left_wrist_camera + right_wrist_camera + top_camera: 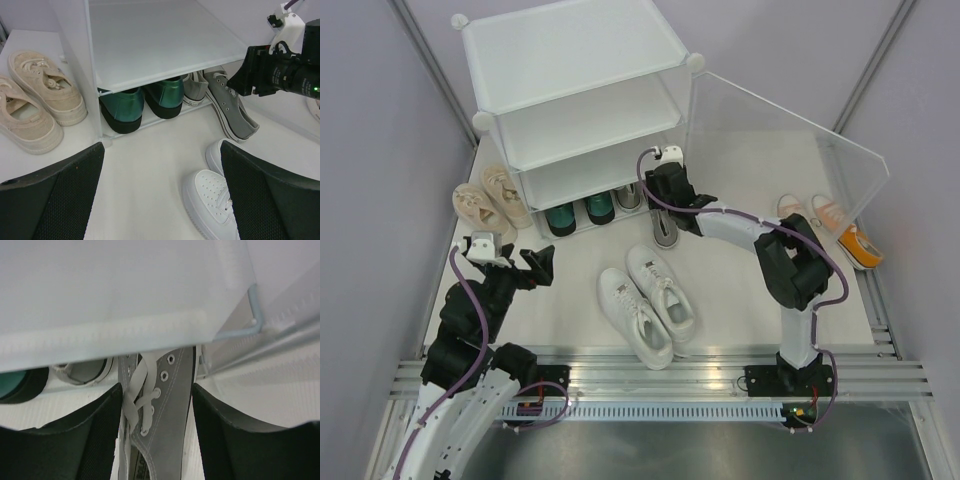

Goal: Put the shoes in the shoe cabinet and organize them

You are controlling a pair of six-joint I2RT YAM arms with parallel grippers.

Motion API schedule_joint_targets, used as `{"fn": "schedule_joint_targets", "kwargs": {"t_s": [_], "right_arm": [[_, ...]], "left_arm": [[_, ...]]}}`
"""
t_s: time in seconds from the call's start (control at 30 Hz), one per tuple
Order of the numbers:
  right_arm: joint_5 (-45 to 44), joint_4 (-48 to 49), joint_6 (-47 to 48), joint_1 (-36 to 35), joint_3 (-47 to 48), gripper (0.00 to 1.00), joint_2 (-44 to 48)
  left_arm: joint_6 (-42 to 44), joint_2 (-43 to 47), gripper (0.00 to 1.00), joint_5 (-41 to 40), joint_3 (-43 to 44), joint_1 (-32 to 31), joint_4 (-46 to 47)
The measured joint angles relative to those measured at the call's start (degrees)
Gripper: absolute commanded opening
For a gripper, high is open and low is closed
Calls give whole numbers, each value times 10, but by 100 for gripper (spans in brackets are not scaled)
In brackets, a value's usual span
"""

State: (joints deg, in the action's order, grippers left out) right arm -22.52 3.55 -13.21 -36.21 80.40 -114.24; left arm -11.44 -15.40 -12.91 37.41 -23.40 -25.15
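The white shoe cabinet (582, 95) stands at the back, with its clear door (790, 140) swung open to the right. Two dark green shoes (578, 213) and one grey shoe (629, 197) sit in the bottom tier. My right gripper (665, 212) is part open around the second grey shoe (167, 410). That shoe's toe is under the bottom shelf edge and its heel (243, 125) sticks out. My left gripper (542, 268) is open and empty over bare table, left of the white pair (648, 300). The beige pair (485, 197) lies left of the cabinet. The orange pair (840, 228) lies behind the door.
Purple walls close in both sides. The table's front edge meets a metal rail (660, 385) that carries the arm bases. The white pair's toes (210, 195) show just beyond my left fingers (65, 195). The right arm (790, 265) reaches across the right half of the table.
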Motion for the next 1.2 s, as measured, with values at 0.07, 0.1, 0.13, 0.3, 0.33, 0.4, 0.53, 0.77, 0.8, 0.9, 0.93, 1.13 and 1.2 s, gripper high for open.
{"fn": "schedule_joint_targets", "kwargs": {"t_s": [0.07, 0.1, 0.13, 0.3, 0.33, 0.4, 0.53, 0.77, 0.8, 0.9, 0.93, 1.13, 1.2], "right_arm": [[13, -2, 0, 0, -23, 62, 25], [20, -5, -1, 0, -36, 62, 39], [29, -4, -1, 0, -50, 62, 55], [65, -2, -6, 0, -110, 63, 127], [73, 0, -9, 0, -124, 64, 139], [87, 0, -16, 0, -151, 65, 161], [105, 0, -27, -5, -195, 68, 182], [112, 4, -40, -32, -244, 68, 182], [113, 5, -42, -35, -246, 68, 182], [115, 16, -47, -41, -249, 66, 179], [115, 20, -49, -41, -249, 62, 177], [84, 20, -52, -42, -249, 42, 157], [72, 20, -52, -42, -249, 31, 152]], "left_arm": [[0, 0, 100, 0, 0, 0, 0], [0, 0, 100, 0, 0, 0, 0], [0, 0, 100, 0, 0, 0, 0], [0, 0, 100, 0, 0, 0, 0], [0, 0, 100, 0, 0, 0, 0], [0, 0, 100, 0, 0, 0, 0], [0, 0, 100, 0, 0, 0, 0], [0, 0, 100, 1, 0, -2, 0], [0, 0, 100, 1, 0, -2, 0], [0, 0, 100, 1, 0, -3, 0], [0, 0, 100, 1, 0, -3, 0], [0, 0, 100, 1, 0, -5, 0], [0, 0, 100, 1, -1, -5, 0]]}}
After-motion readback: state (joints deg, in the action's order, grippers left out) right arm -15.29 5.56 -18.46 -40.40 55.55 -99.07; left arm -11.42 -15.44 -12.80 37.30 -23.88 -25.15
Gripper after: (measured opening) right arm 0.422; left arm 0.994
